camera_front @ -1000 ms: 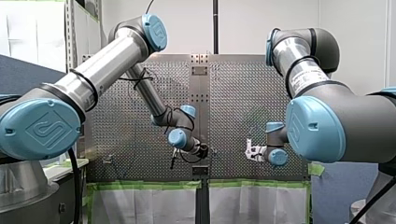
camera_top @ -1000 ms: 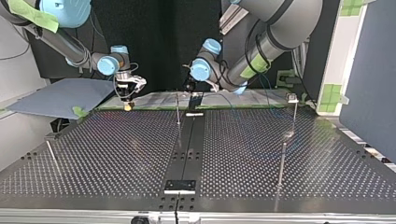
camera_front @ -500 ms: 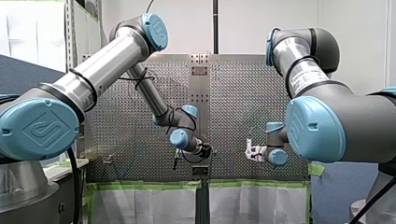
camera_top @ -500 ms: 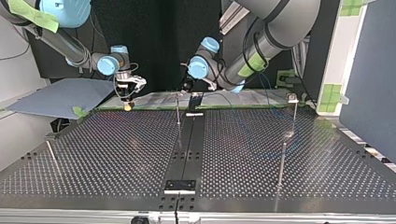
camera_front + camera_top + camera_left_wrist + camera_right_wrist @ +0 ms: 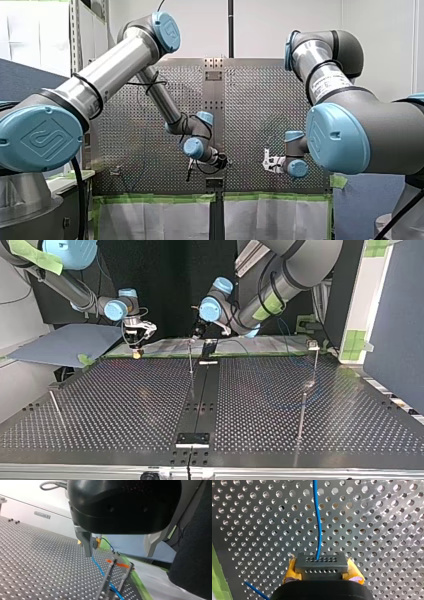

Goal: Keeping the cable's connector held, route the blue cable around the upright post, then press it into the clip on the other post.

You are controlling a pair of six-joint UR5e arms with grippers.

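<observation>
- Cable [image 5: 318, 530]: one, blue, ending in one connector [image 5: 321, 563].
- Right gripper [image 5: 322, 568]: yellow pads [image 5: 290, 570] pinch connector.
- Left gripper [image 5: 119, 554]: fingers [image 5: 87, 545] spread.
- Four posts [image 5: 190, 357] on table [image 5: 125, 405].

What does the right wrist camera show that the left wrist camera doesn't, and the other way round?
Only the right wrist view shows the dark connector up close, clamped between the yellow pads of my right gripper.

Only the left wrist view shows my left gripper, its metal fingers apart. Ahead of it stand two thin posts with orange pieces near their tops.

Both views show the blue cable and the perforated table.
</observation>
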